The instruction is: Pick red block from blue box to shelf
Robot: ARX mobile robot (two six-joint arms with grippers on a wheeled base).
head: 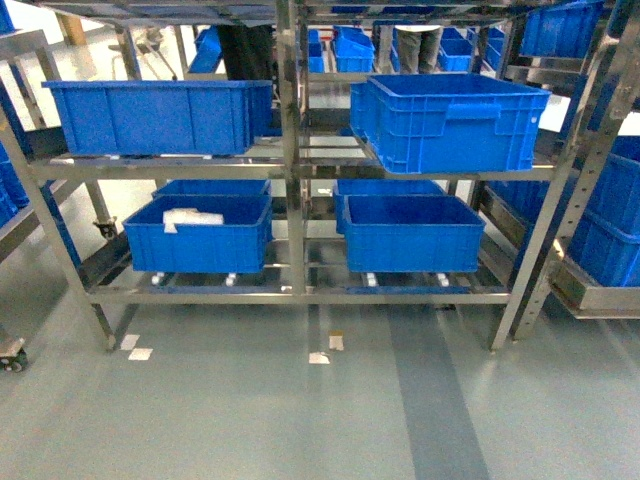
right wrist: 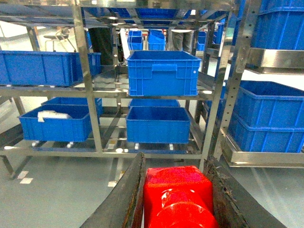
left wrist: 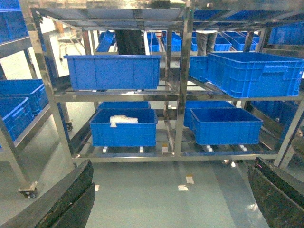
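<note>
the left gripper (left wrist: pixel 171 199), seen from its wrist camera, is spread wide with nothing between its two dark fingers (left wrist: pixel 71 199), hanging above the grey floor (left wrist: pixel 156 190). ahead stands the shiny silver steel shelf (head: pixel 295 150) with rail tiers, carrying dark blue ribbed plastic crates (head: pixel 160 115) on two levels; the lower left crate (head: pixel 200 235) holds something white. to the right, the right gripper (right wrist: pixel 175 194) is closed on the small glossy red plastic block (right wrist: pixel 176 194), which sits squeezed between both dark fingers (right wrist: pixel 130 194), touching each, well short of the shelf. neither gripper shows in the head view.
</note>
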